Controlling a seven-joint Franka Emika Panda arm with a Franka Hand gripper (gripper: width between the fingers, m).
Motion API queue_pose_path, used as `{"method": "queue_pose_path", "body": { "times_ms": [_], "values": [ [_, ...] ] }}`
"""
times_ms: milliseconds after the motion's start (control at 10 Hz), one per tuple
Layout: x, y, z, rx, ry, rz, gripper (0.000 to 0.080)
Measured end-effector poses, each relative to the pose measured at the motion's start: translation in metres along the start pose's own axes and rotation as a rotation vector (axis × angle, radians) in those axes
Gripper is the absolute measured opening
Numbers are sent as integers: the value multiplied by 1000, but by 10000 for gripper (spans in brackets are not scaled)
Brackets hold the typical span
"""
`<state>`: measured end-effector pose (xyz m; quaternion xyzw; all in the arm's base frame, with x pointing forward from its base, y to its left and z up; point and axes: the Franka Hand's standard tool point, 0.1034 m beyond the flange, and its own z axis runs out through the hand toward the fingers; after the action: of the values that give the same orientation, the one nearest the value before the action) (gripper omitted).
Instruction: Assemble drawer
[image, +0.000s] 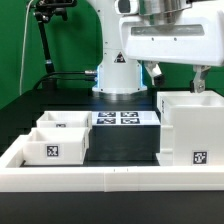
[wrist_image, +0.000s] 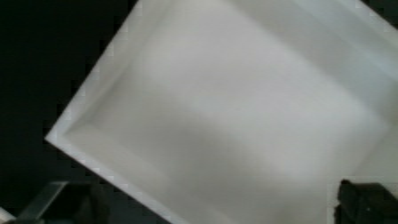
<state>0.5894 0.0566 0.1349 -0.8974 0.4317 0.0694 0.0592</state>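
Now, shell (image: 190, 125): stands upright on the worktop (image: 122, 150) at the exterior view's right, open top up, one square tag low on its near face.
Trays (image: 55, 140): two small open-topped ones close together at the exterior view's left, well apart from the shell; the nearer one shows a tag on its front.
Hand (image: 178, 76): mine, hanging just above the shell, released and gripping nothing.
Fingers (wrist_image: 368, 196): spread wide; in the wrist view their dark tips sit at two corners, with a pale, blurred face of the shell between them.
Marker board (image: 118, 118): flat between trays and shell.
Rim wall (image: 110, 180): long and low, in front of everything.
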Motion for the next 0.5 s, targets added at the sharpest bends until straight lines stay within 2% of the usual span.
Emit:
{"method": "queue_pose_path", "body": {
  "times_ms": [300, 400, 500],
  "values": [
    [28, 14, -15, 19, 16, -174, 649],
    [33, 16, -17, 28, 14, -168, 649],
    [32, 17, -16, 24, 17, -278, 649]
  ]
}}
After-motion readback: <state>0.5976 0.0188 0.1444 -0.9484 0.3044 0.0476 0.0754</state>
